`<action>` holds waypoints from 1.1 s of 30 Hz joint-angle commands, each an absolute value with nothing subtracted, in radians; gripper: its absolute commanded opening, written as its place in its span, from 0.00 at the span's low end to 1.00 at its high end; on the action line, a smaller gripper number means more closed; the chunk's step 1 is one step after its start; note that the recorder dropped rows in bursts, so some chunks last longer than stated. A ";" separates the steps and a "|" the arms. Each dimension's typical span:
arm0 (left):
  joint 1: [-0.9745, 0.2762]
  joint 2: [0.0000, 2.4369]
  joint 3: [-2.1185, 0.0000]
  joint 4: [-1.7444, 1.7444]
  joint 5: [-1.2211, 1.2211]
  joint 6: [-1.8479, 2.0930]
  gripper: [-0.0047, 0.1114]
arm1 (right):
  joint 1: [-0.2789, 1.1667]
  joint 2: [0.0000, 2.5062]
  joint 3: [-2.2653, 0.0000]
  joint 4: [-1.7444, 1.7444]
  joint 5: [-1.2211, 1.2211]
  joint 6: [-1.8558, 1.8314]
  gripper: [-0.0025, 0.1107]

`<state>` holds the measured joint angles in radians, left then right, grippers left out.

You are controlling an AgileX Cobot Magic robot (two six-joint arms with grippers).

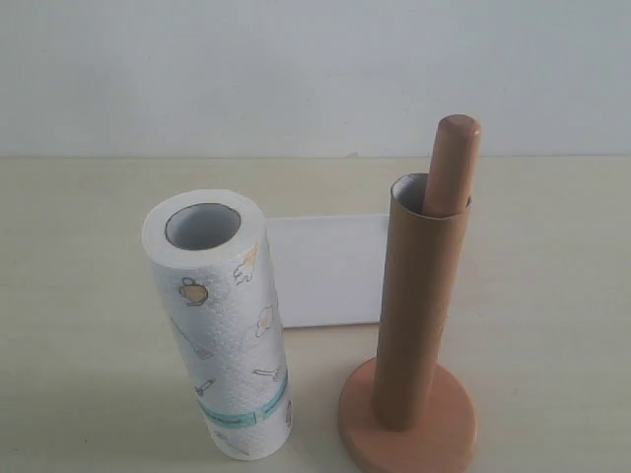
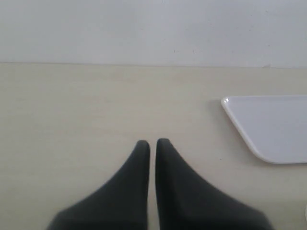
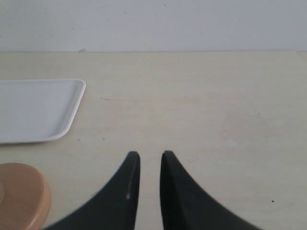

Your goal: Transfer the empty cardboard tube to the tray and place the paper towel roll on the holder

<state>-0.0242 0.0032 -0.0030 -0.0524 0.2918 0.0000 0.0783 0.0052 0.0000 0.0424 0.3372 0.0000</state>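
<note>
Exterior: paper towel roll (image 1: 222, 330) stood upright on the counter (image 1: 79, 296) at 7 o'clock. Empty cardboard tube (image 1: 419, 305) sat over the holder (image 1: 409, 426) pole at 5 o'clock, with the pole tip poking out of its top. Tray (image 1: 325, 271) lay flat behind and between them, nothing on it.

Left wrist: left gripper (image 2: 152, 143) fingers were nearly together and held nothing. Tray (image 2: 273, 127) was at 2 o'clock from the tips.

Right wrist: right gripper (image 3: 149, 155) fingers showed a narrow gap and held nothing. Tray (image 3: 33, 110) was at 10 o'clock, holder base (image 3: 19, 196) at 8.

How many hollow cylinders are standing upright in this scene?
2: the paper towel roll on the left, and the empty cardboard tube on the right, sleeved over the holder. None seems hidden.
</note>
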 commanded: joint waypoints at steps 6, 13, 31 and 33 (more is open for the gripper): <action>-0.022 0.000 0.000 -0.063 0.291 0.000 0.08 | 0.080 0.000 0.000 0.043 0.107 0.000 0.16; -0.022 0.000 0.000 -0.063 0.291 0.000 0.08 | 0.080 0.000 -0.076 0.043 -0.230 -0.020 0.16; -0.022 0.000 0.000 -0.063 0.291 0.000 0.08 | 0.080 0.633 -0.604 0.043 -0.182 -0.123 0.16; -0.022 0.000 0.000 -0.063 0.291 0.000 0.08 | 0.080 0.666 -0.604 0.043 -0.198 -0.070 0.16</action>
<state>-0.0242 0.0032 -0.0030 -0.0524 0.2918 0.0000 0.0795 0.6237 -0.5944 0.0424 -0.1561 -0.1169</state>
